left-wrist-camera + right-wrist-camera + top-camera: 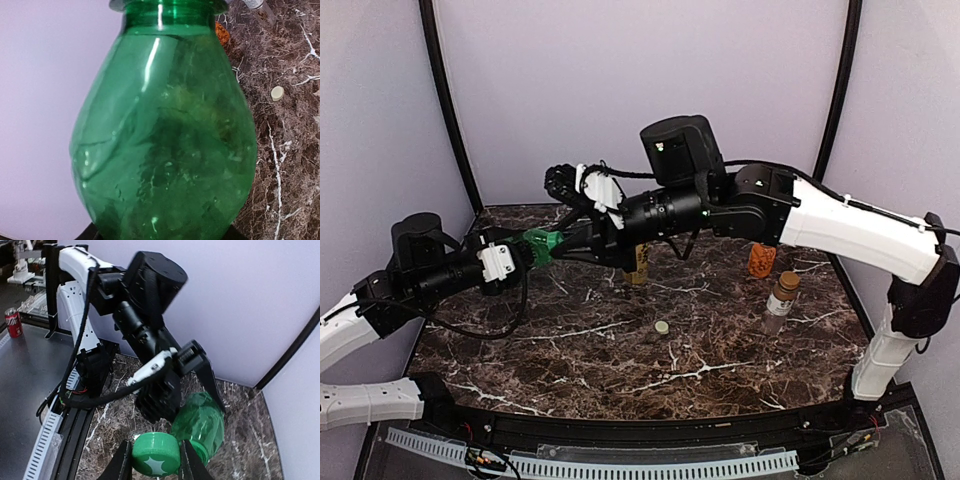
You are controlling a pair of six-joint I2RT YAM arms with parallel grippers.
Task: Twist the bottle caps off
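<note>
My left gripper (pixel 530 247) is shut on the body of the all-green bottle (pixel 540 244) and holds it tilted above the table's back left. The bottle fills the left wrist view (pixel 165 150). My right gripper (pixel 156 460) is shut on its green cap (pixel 156 454), which sits just beside the bottle's neck (pixel 200 452). I cannot tell whether the cap still touches the neck. The yellow-liquid bottle (pixel 638 264) stands behind my right arm. The squat orange bottle (pixel 761 260) and the slim clear bottle (pixel 781 300), which has a brown cap, stand at the right.
A loose cream cap (pixel 662 327) lies on the dark marble table (pixel 620 380) near its middle; it also shows in the left wrist view (pixel 277 93). My right arm (pixel 840 225) stretches across the back of the table. Flat walls close in behind.
</note>
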